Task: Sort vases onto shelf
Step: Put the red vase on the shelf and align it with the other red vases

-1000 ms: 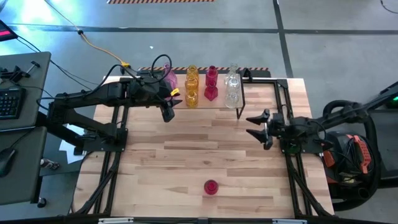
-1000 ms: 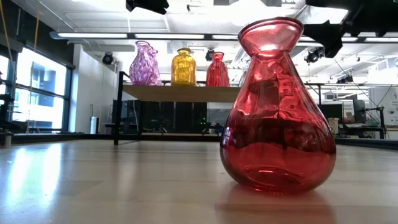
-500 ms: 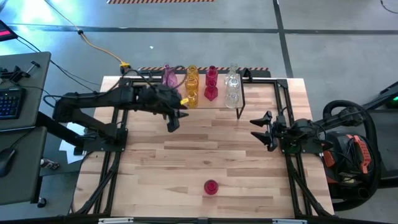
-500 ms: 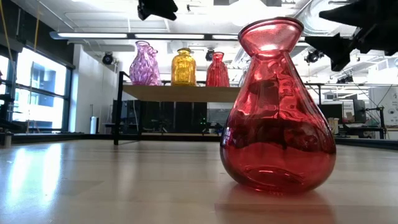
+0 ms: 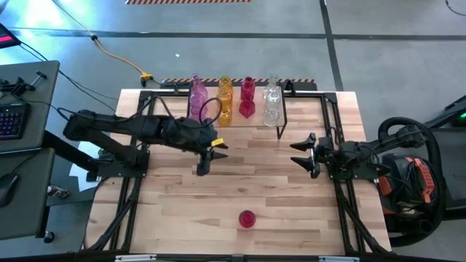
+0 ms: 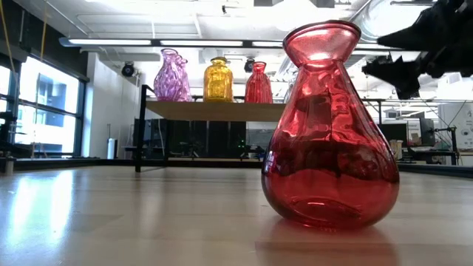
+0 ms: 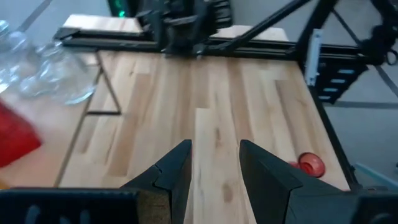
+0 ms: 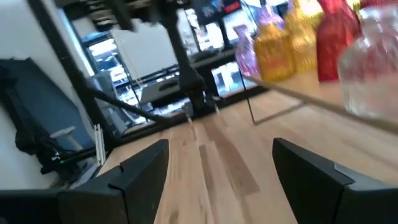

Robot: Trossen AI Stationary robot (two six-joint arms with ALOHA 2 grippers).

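Observation:
A red vase (image 5: 247, 218) stands alone on its base near the table's front edge; it fills the low view (image 6: 329, 125) and also shows in the left wrist view (image 7: 311, 163). On the shelf (image 5: 256, 118) at the far edge stand pink (image 5: 198, 94), amber (image 5: 225, 102), red (image 5: 247, 98) and clear (image 5: 272, 103) vases. My left gripper (image 5: 204, 166) hangs open over mid-table, in front of the shelf, its fingers (image 7: 214, 168) holding nothing. My right gripper (image 5: 302, 153) stands open at the right, pointing toward the table's left, also holding nothing (image 8: 217, 168).
Black frame rails (image 5: 135, 189) run along the table's left and right sides. Bare wood lies between the shelf and the lone red vase. The shelf's thin black legs (image 6: 140, 129) stand on the tabletop. A desk with a keyboard (image 5: 11, 120) is off the table's left.
My left gripper has drawn back from the shelf's left end toward the table's near edge and rightward, tipping its fingers nearer level, and has left the low view. My right gripper has sunk a little. Both stay open. The vases have not moved.

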